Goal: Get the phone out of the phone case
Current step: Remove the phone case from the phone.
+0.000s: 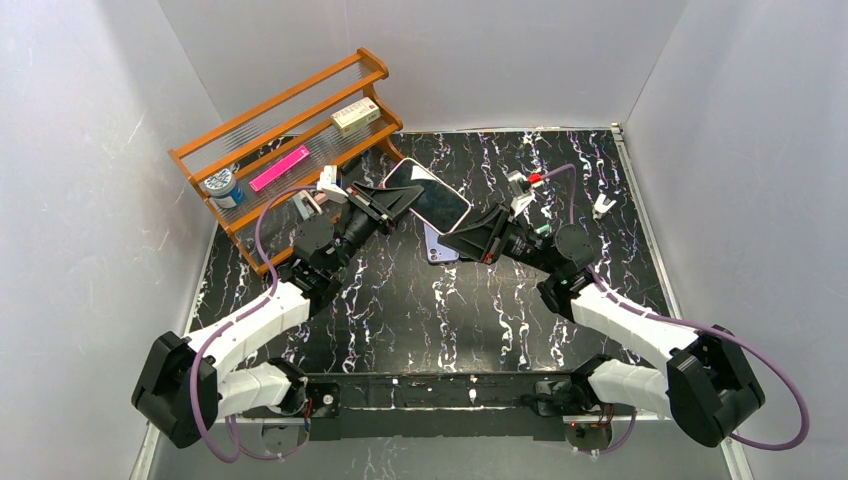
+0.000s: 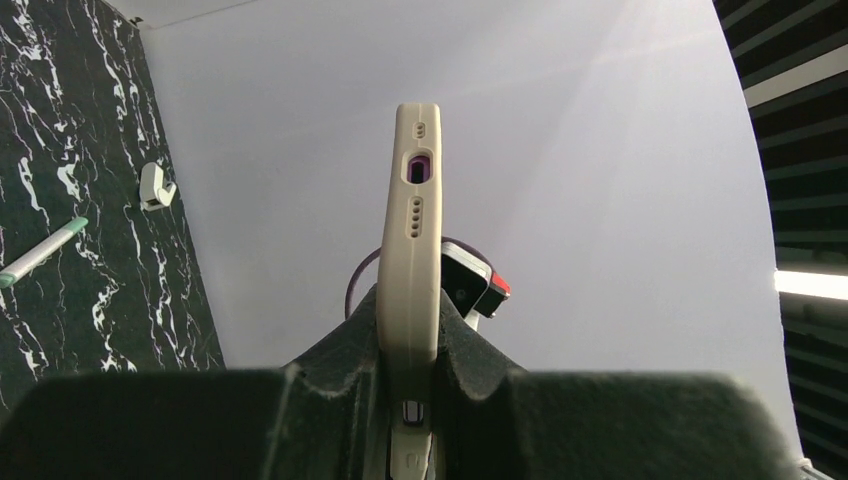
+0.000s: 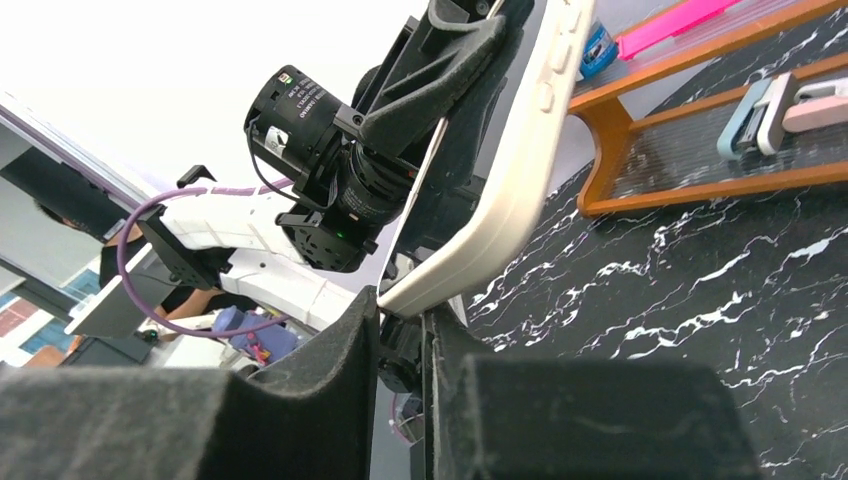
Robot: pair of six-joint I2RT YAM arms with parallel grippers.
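Note:
The phone [image 1: 425, 193], dark screen up, sits inside a cream phone case [image 2: 413, 230] and is held tilted above the back of the table. My left gripper [image 1: 392, 203] is shut on one end of the case, its pads pressed against both flat faces [image 2: 410, 335]. In the left wrist view the case's port end faces the camera, with purple showing inside the port hole. My right gripper [image 1: 457, 238] meets the opposite end. In the right wrist view its fingers [image 3: 400, 315] have closed to a narrow gap with the case's corner [image 3: 425, 290] pinched at their tips.
A wooden rack [image 1: 290, 130] at the back left holds a pink strip [image 1: 280, 167], a blue tub [image 1: 222, 186] and a small box [image 1: 355, 116]. A lavender flat thing [image 1: 437, 250] lies under the right fingers. A white clip [image 1: 603, 206] and a pen [image 2: 45, 250] lie on the table.

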